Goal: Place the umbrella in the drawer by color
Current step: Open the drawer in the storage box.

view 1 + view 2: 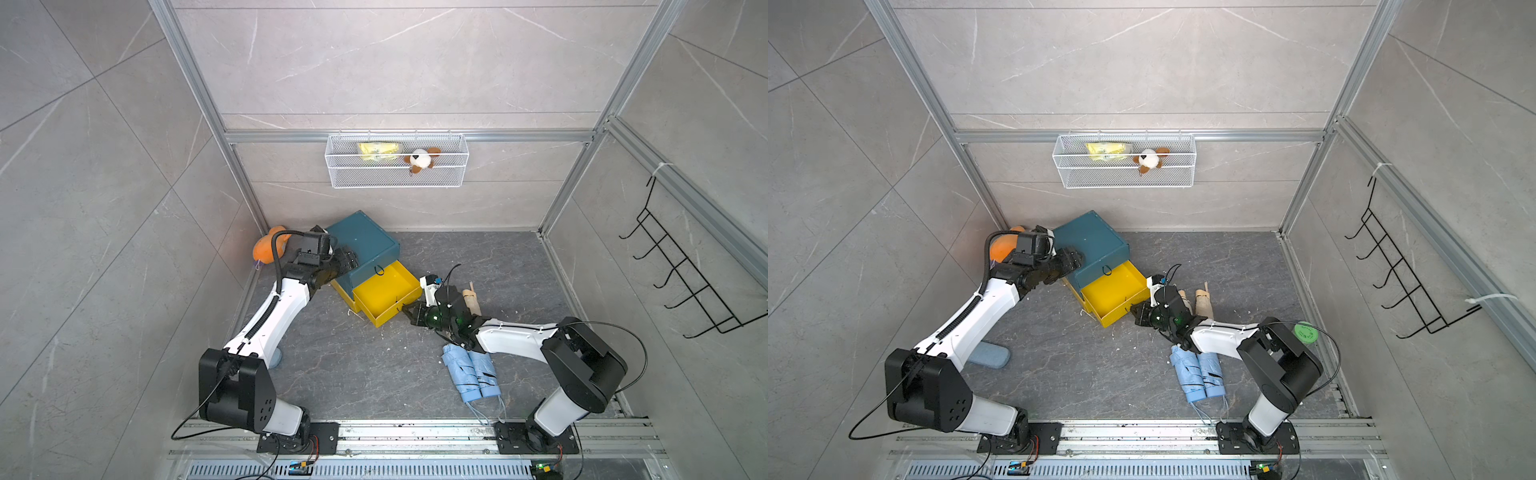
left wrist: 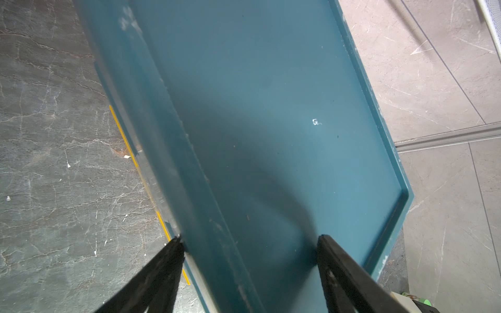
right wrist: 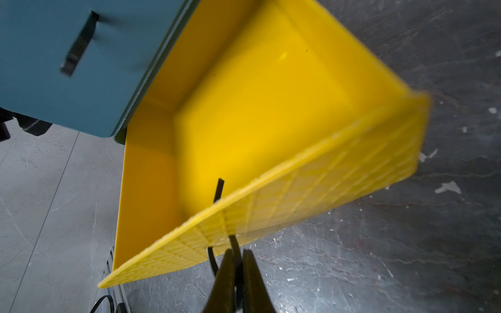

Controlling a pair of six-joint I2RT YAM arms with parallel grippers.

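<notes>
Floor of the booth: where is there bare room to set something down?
Bare floor lies between the left arm, the yellow drawer and the blue umbrellas, and again behind the drawer toward the right wall. The drawer itself is empty. It is crowded where the right gripper pinches the handle, beside the wooden pieces.

Right arm blocks the ends of the blue umbrellas nearest the right gripper. Pull loop disappears between its fingers, yellow drawer's far corner is pure smear, and the teal cabinet runs off-frame ahead of the left gripper.
</notes>
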